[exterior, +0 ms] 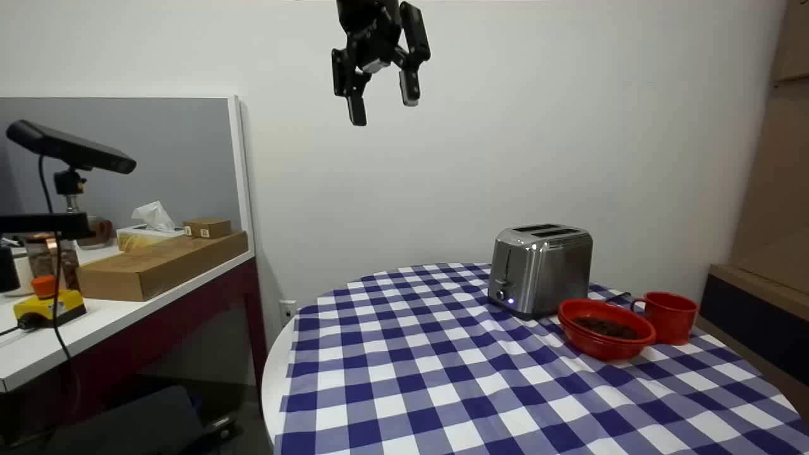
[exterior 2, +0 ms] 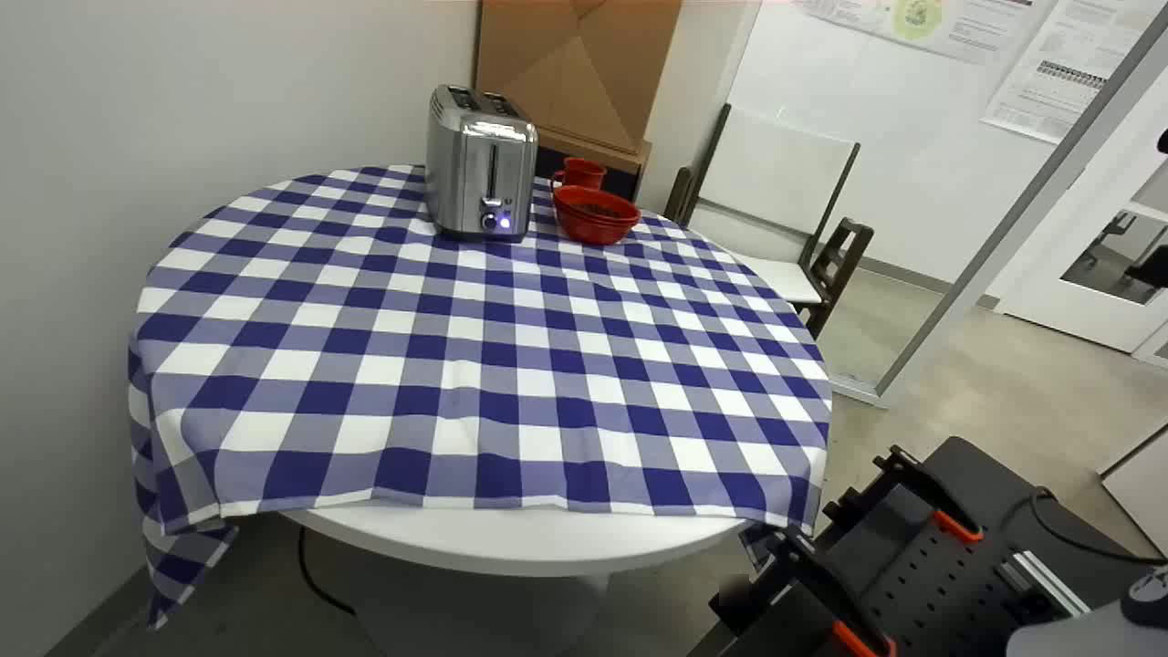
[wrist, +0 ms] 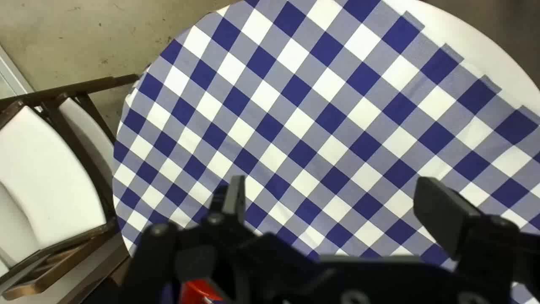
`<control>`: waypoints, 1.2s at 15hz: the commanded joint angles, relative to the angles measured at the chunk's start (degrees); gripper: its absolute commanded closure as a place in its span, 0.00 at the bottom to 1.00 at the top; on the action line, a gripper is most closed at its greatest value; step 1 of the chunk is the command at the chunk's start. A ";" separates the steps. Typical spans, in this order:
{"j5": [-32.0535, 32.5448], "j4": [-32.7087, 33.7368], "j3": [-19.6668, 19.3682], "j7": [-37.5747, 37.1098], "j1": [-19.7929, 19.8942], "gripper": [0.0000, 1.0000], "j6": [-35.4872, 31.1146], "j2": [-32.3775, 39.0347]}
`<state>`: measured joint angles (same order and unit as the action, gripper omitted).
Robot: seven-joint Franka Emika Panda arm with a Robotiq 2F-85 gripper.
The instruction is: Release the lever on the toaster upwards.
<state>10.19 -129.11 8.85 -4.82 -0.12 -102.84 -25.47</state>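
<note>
Sitting low, the toaster's (exterior 2: 470,160) lever (exterior 2: 493,203) shows in both exterior views only

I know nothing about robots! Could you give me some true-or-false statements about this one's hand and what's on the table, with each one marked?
1. The hand is open. True.
2. The hand is touching the toaster. False: it hangs in the air, well apart from the toaster.
3. The lever is at the top of its slot. False: it is at the low end.
4. A small light glows on the toaster. True.
5. The mug is blue. False: the mug is red.
6. The cloth is checked in blue and white. True.
</note>
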 commanded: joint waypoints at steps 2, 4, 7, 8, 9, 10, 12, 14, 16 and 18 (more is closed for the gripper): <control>0.43 0.12 -1.00 -0.41 -1.22 0.00 0.15 0.11; 0.43 0.12 -1.00 -0.42 -1.22 0.00 0.15 0.11; 0.73 -0.14 -1.02 -0.98 -1.10 0.00 -1.17 0.41; 1.01 -0.39 -1.15 -1.02 -1.03 0.00 -2.69 0.86; 1.24 -0.65 -1.21 -1.59 -0.81 0.00 -4.84 1.49; 1.02 -0.70 -1.56 -1.34 -0.73 0.00 -6.95 2.63; 1.81 -0.74 -1.81 -1.63 -0.16 0.00 -10.72 5.17; 3.90 -0.59 -2.10 -1.79 0.56 0.00 -14.97 8.58; 7.50 0.36 -2.19 -3.88 1.70 0.00 -18.09 13.11; 12.93 1.79 -2.23 -8.87 3.14 0.00 -21.57 18.40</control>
<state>16.90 -130.37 6.88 -8.08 1.60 -120.53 -14.49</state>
